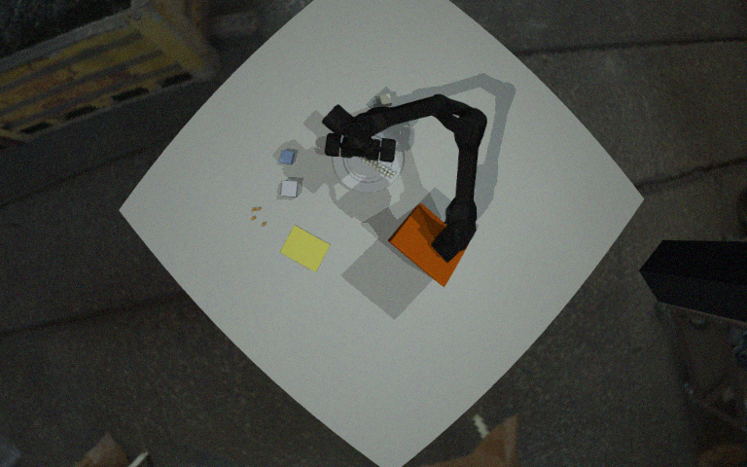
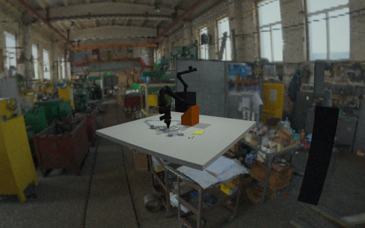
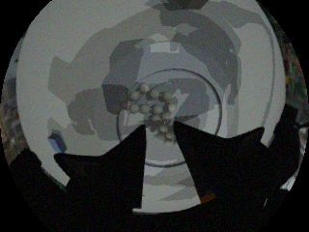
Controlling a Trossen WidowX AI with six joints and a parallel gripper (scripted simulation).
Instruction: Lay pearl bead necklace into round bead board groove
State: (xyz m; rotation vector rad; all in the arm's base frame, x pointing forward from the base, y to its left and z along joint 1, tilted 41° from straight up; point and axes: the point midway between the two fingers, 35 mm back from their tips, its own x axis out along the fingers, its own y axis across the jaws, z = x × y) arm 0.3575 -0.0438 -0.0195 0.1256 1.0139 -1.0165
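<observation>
The pearl bead necklace [image 1: 385, 172] [image 3: 157, 109] lies bunched on the round bead board [image 1: 354, 177] [image 3: 203, 97]. In the wrist view it forms a folded cluster inside the dark ring, with one strand running down toward the fingertips. In the top view part of it is hidden under the arm. My gripper [image 3: 159, 127] [image 2: 168, 127] is low over the board. Its fingers stand apart, with a few beads showing in and just beyond the gap; neither finger is seen pressing on them. Beads below the tips are partly hidden by the right finger.
A blue block [image 1: 287, 157] [image 3: 57, 143] and a white block [image 1: 289, 188] stand left of the board. A beige block [image 1: 386, 98] stands behind it. Several small orange pieces [image 1: 254, 209] and a yellow sheet [image 1: 305, 247] lie front left. A tall orange wedge [image 1: 409, 236] [image 2: 192, 117] stands beneath the arm.
</observation>
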